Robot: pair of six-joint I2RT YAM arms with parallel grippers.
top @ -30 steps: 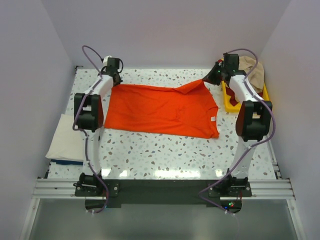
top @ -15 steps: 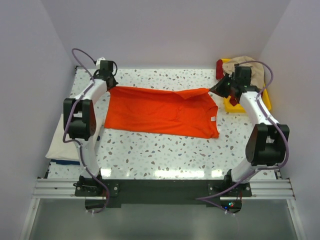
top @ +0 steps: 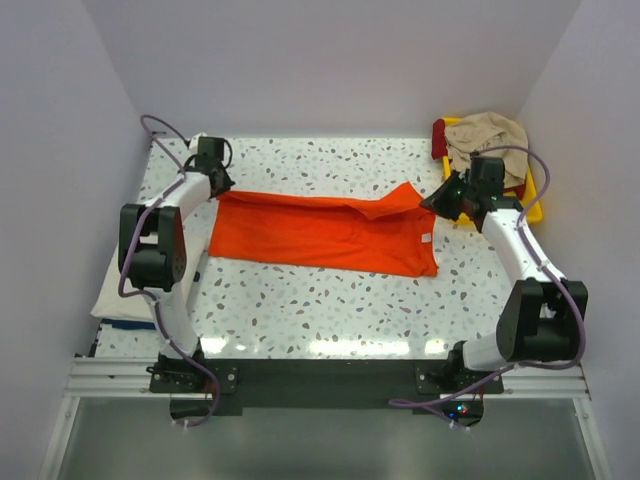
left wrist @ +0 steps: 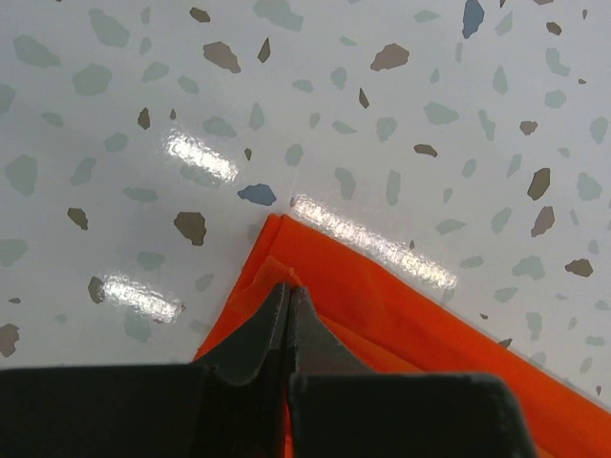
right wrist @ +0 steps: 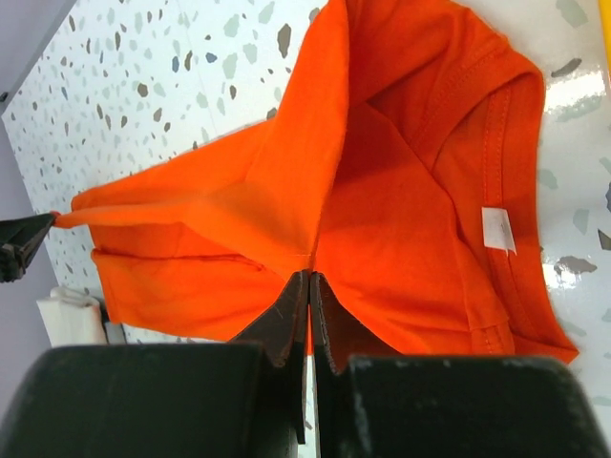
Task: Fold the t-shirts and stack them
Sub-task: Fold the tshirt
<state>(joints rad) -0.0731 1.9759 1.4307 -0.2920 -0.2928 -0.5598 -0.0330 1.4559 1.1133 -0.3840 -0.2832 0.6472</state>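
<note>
The bright orange t-shirt (top: 330,232) lies spread across the middle of the table, its far edge lifted and folded toward the front. My left gripper (top: 216,186) is shut on the shirt's far left corner (left wrist: 286,286). My right gripper (top: 432,198) is shut on the far right edge of the orange t-shirt (right wrist: 307,272), holding it up over the lower layer. The white neck tag (right wrist: 497,229) shows by the collar. A beige t-shirt (top: 490,135) and a dark red one (top: 439,139) lie in the yellow tray. A folded cream-white t-shirt (top: 128,288) lies on a navy one (top: 135,324) at the left.
The yellow tray (top: 533,200) stands at the back right, close behind my right gripper. The folded stack sits at the table's left edge beside the left arm. Purple walls close in the back and both sides.
Both grippers have moved toward the front with the orange shirt's far edge, folding it over. The shirt looks narrower front to back. The right arm has swung out to the right.
</note>
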